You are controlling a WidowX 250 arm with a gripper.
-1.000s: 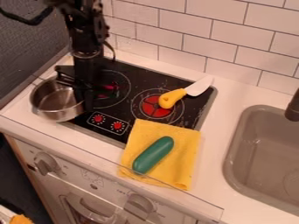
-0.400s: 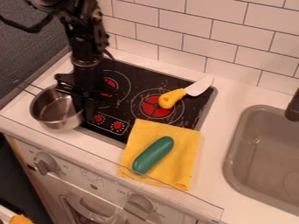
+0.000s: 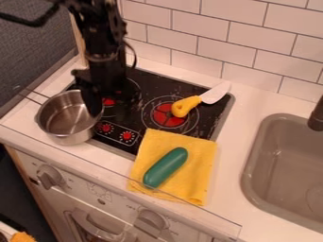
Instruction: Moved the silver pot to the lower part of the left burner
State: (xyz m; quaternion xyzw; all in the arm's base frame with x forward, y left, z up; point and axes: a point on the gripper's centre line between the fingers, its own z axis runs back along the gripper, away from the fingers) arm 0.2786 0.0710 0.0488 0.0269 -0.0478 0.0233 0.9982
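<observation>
The silver pot (image 3: 63,124) edges nearer the left burner (image 3: 109,102), needing further travel, the opening and hold of the gripper (image 3: 94,105) unclear.

Cooktop (image 3: 157,84): saucepan (image 3: 66,120), front-left corner; knife (image 3: 197,100), right side; cloth (image 3: 195,172) bearing cucumber (image 3: 165,167), front-right corner; sink (image 3: 284,165), farther right.

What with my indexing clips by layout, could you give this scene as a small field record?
pot: silver pot, upright at the left edge of the stove, handle toward the upper left
gripper: black gripper at the pot's right rim
left burner: partly hidden by the arm
knife: yellow-handled knife, handle over the right burner
cloth: yellow cloth, green object on top
</observation>
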